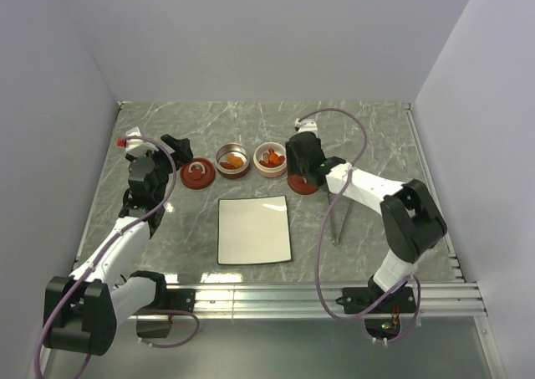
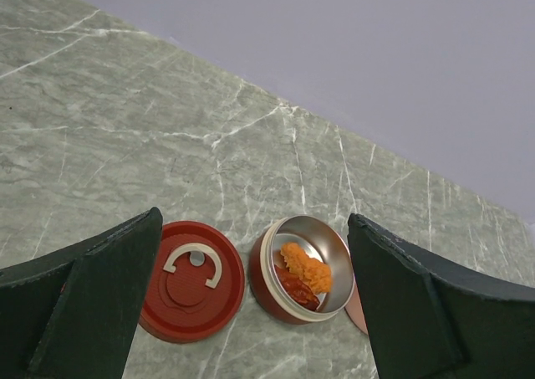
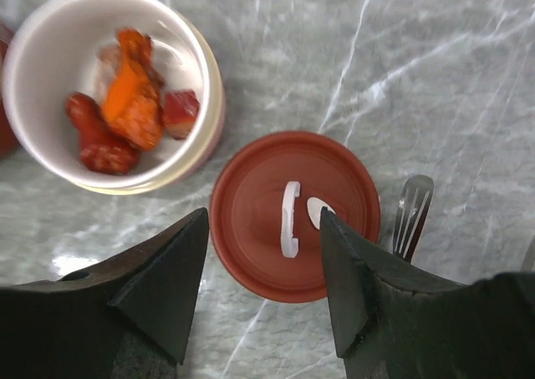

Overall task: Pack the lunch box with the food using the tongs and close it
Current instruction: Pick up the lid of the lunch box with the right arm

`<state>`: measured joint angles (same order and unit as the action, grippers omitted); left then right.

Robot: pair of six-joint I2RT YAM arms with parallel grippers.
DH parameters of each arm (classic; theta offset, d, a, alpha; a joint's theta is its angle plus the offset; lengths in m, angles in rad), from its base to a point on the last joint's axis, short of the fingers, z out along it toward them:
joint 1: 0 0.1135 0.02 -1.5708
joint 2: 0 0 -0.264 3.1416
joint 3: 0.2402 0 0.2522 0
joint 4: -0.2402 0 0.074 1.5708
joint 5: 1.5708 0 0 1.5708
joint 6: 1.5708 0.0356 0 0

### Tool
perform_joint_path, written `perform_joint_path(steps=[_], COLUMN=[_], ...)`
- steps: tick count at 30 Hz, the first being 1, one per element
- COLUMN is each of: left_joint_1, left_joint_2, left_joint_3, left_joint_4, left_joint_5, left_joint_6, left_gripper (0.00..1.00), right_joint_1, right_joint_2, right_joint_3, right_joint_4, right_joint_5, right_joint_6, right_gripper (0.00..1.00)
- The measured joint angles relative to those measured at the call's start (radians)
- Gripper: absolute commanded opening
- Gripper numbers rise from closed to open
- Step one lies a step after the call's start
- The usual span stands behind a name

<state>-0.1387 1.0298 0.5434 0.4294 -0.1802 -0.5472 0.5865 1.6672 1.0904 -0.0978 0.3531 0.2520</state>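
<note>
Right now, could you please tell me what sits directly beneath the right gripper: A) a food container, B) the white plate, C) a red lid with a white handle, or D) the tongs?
C: the right wrist view shows the right gripper poised over the red lid, its white handle between the parted jaws, the tongs off to one side.

Even bright overhead light; soft shadows; glare patch on table (image 3: 63, 266); focus sharp.

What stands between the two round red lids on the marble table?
In the top view, two small round open containers stand there side by side: left container, right container, both holding orange and red food pieces.
</note>
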Motion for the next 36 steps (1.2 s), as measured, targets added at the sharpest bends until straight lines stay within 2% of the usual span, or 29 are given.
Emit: perform_joint_path(steps=[5,17,23,26,27,36], left_joint_1=[0.000,0.000,0.000,0.000,0.000,0.000], left_joint_2=[0.004,0.029,0.029,0.029,0.029,0.029], left_joint_3=[0.000,0.000,0.000,0.000,0.000,0.000], left_joint_4=[0.007,0.016,0.018,0.018,0.019,0.019], left_joint_5=[0.000,0.000,0.000,0.000,0.000,0.000], left_joint_6=[0.000,0.000,0.000,0.000,0.000,0.000], left_gripper=[1.00,0.99,0.99,1.00,1.00,1.00], right_joint_1=[0.000,-0.022,-0.025,-0.028,-0.028,-0.029], right_joint_2=[0.076,0.169,0.187,0.188,0.188,0.188], right_joint_3=[0.053,0.090,0.090,0.090,0.090,0.125], right_joint_4=[-0.061,-0.143,-0.165,-0.171,-0.174,-0.218], right_joint_5=[0.008,0.048,0.044,0.044,0.045,0.084], right_joint_6=[-0.007,0.003,0.012,0.011,0.011,0.011], right_gripper=[0.60,0.48,0.31,0.16,0.00,0.00])
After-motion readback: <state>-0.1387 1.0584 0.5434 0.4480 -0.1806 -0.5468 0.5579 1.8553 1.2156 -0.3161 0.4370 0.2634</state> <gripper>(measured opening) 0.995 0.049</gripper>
